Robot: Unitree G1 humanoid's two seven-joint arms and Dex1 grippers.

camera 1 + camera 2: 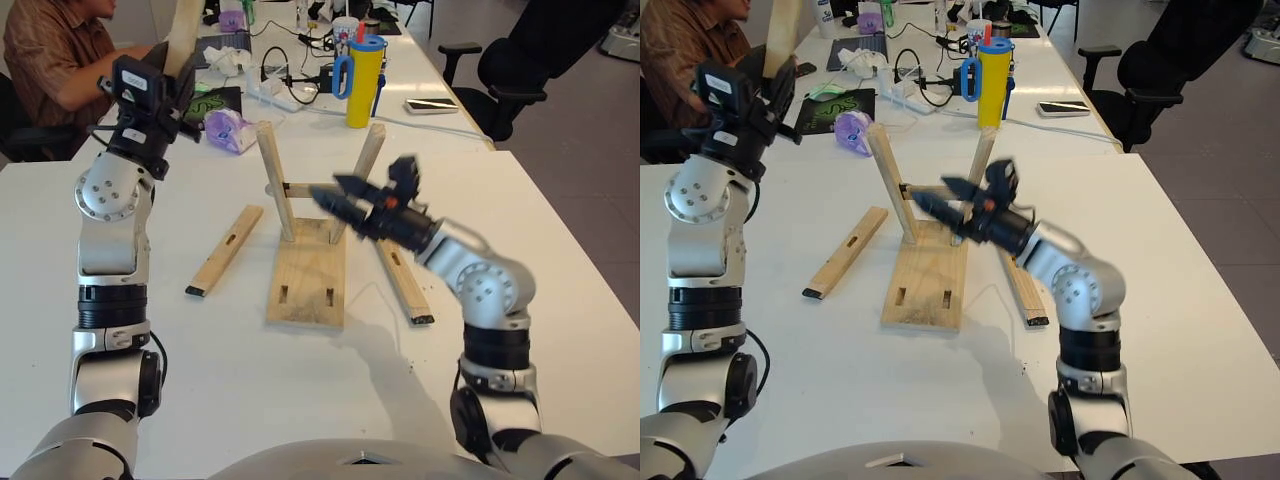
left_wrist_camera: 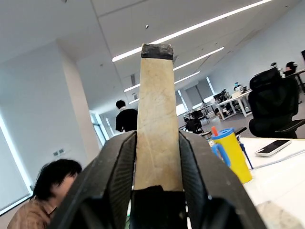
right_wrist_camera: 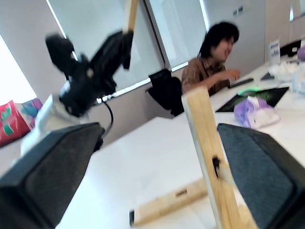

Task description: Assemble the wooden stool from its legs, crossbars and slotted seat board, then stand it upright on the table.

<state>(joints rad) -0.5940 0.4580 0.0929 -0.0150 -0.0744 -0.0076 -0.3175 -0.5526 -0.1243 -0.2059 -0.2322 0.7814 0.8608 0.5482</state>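
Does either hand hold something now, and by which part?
The left hand grips a wooden crossbar by its lower end; the crossbar points up. The right hand is open, holding nothing.

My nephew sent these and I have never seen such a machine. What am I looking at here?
It is a humanoid robot with two arms, each ending in a two-fingered hand. The two wide pictures come from cameras in its head, looking down over a white table; the other two come from cameras on its wrists. On the table lies a slotted seat board with two upright legs standing in it, and loose wooden pieces on either side. The left hand is raised, clamped on a crossbar. The right hand is open beside the upright legs.
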